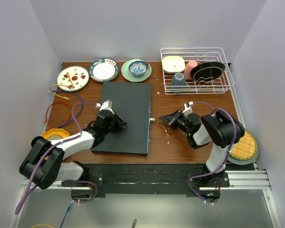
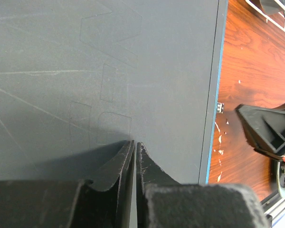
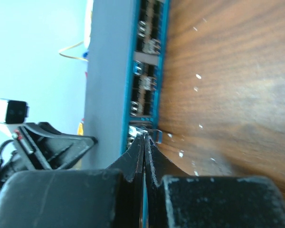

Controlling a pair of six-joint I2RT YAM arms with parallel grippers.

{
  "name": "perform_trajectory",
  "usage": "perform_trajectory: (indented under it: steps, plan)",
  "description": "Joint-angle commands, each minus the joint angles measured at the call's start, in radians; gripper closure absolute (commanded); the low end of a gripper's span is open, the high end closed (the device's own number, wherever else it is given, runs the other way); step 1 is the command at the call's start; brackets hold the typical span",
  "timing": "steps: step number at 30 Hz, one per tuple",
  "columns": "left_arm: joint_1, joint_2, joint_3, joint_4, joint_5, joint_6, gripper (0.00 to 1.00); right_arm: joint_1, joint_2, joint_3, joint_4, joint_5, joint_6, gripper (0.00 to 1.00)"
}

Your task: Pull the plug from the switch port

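Plain, pale lavender-white walls point(image 1: 147, 28) close in the top, left and right of the frame under soft, even light. A reddish-brown wood-grain counter point(image 1: 180, 102) fills the middle, flecked with small white chips point(image 1: 167, 135) near its centre. A silver aluminium rail point(image 1: 247, 178) runs along its lower edge, above a dull grey floor point(image 1: 156, 211).

**Matte Box on Polished Wood**

The switch point(image 1: 123, 116) has a matte black top, smooth but lightly scuffed, and a blue-painted socket side. The table point(image 1: 164, 147) is reddish wood with visible grain and a soft sheen. The plug point(image 1: 152, 120) looks pale and shiny. The left gripper point(image 2: 135, 145) has fingers point(image 2: 118, 166) of dull, scratched black plastic.
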Motion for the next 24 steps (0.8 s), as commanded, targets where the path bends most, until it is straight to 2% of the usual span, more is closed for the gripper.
perform_trajectory:
  steps: [1,6,11,14,17,24]
  plan:
    - [-0.001,0.021,-0.034,-0.091,-0.004,0.007,0.89,-0.010,-0.078,-0.012,0.022,0.022,-0.031,1.00]
    - [-0.002,0.016,-0.035,-0.085,0.000,0.004,0.89,-0.011,-0.103,0.029,-0.067,-0.026,-0.068,1.00]
    - [-0.002,0.018,-0.043,-0.074,0.009,-0.002,0.89,-0.010,-0.061,0.052,-0.063,-0.075,-0.049,0.71]
    - [-0.002,0.019,-0.048,-0.071,0.011,-0.002,0.89,-0.008,-0.051,0.060,-0.069,-0.089,-0.049,0.62]
    - [-0.001,0.021,-0.048,-0.063,0.011,-0.003,0.89,-0.004,-0.049,0.089,-0.119,-0.092,-0.066,0.56]
    - [-0.001,0.022,-0.054,-0.058,0.009,-0.003,0.89,0.019,-0.046,0.146,-0.259,-0.076,-0.123,0.50]
